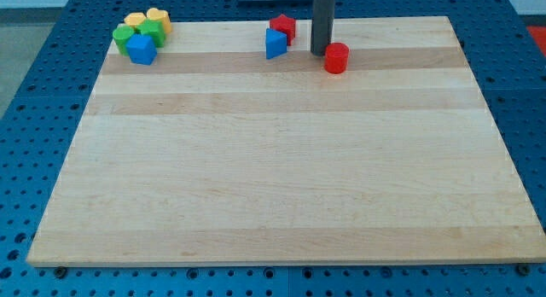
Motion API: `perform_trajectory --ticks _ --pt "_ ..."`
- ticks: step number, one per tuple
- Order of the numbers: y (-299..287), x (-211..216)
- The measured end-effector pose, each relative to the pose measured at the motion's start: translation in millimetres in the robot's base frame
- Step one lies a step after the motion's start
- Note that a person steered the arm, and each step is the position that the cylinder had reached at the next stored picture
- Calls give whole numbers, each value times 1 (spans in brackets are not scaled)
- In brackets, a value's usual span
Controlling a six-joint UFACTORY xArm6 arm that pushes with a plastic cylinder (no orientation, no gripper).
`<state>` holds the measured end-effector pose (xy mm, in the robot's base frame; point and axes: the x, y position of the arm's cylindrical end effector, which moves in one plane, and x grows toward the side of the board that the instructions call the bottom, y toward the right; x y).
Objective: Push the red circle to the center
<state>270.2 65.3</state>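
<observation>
The red circle [336, 57], a short red cylinder, stands on the wooden board [281, 160] near the view's top edge, right of the middle. My tip [321, 53] rests on the board just to the left of the red circle, almost touching it. The dark rod rises straight up out of the view's top.
A blue block [275, 43] and a red block [283, 26] sit together left of my tip. At the top left corner lies a cluster: two yellow blocks [159, 19], two green blocks [152, 32] and a blue cube [142, 50]. Blue perforated table surrounds the board.
</observation>
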Motion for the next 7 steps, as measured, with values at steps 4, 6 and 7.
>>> perform_trajectory --ticks 4,6,7 --pt "14 -24" --pt "32 11" --pt "28 36"
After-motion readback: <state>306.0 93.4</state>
